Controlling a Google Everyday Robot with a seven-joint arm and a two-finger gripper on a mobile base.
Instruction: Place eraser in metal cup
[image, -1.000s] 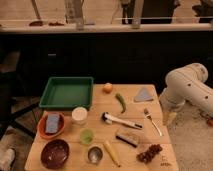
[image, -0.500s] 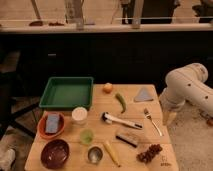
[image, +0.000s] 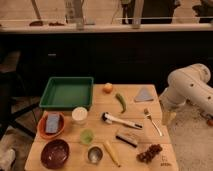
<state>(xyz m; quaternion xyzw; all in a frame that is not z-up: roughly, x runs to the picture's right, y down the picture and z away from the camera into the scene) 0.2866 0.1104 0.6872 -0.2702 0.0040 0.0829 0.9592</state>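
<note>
Nothing on the table (image: 150, 109) had shifted since the earlier frames; arm and objects stood as before.

Gripper (image: 167, 119): hung pointing downward off the table's right edge, level with the fork (image: 152, 121), well apart from the task's things. Whether it was open or closed could not be told. It held none of the task's things.

Eraser (image: 127, 137): lay flat in the front-right part of the table, just in front of the white-handled brush (image: 121, 121), with the grapes (image: 150, 152) near its right end and a yellow banana-like item (image: 112, 152) near its left.

Metal cup (image: 94, 154): stood upright at the front edge, between the maroon bowl (image: 54, 153) and the yellow item, just in front of the pale green cup (image: 86, 136).

Step in hand, as judged: the approach had not begun and the eraser remained ungrasped.

Next move, as judged: swing the arm in over the table, descend on the eraser across its narrow width clear of the brush, then carry it left to the cup. The cup's mouth looked small against the eraser's length, so an end-down drop seemed needed.
</note>
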